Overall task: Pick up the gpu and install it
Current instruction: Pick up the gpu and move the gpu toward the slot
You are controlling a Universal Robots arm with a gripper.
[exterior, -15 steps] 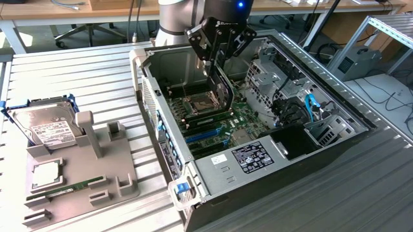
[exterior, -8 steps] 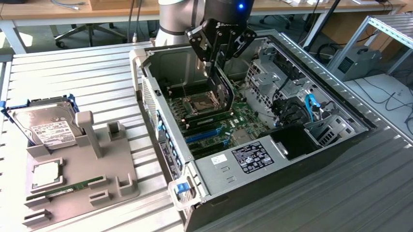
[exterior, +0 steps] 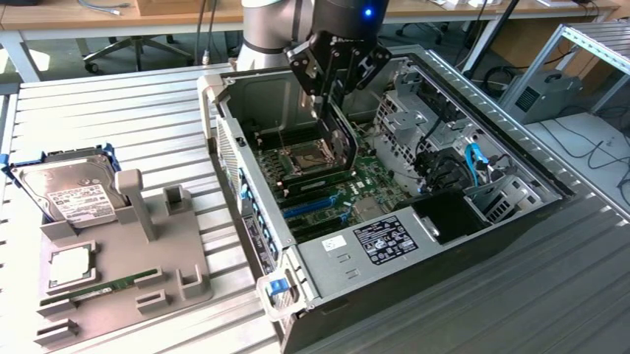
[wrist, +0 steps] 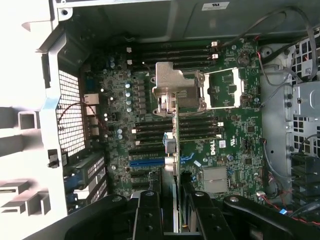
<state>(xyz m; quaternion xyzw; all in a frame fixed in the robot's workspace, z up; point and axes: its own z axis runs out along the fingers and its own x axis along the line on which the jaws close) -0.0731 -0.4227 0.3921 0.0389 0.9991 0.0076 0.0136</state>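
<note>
- end effector (exterior: 333, 87) is seen in the upper middle of the exterior view, pinched on the top edge of the gpu (exterior: 340, 144), which is held on edge and hangs down into the open computer case (exterior: 221, 110).
- in the wrist view the gpu (wrist: 176, 132) is seen edge-on at the centre of the frame, clamped between the black fingers (wrist: 150, 210) at the lower edge, with the motherboard (wrist: 235, 135) beneath it.
- the card appears not yet seated in any slot; whether its lower edge touches the board cannot be told.
- the step in hand is judged to be the install: the pick-up is done and the card is poised over the board.
- seating is judged to call for the card's lower edge to be lined up with an expansion slot, such as the blue slots (wrist: 146, 162) left of centre, and for the card to be held square, not tilted.
</note>
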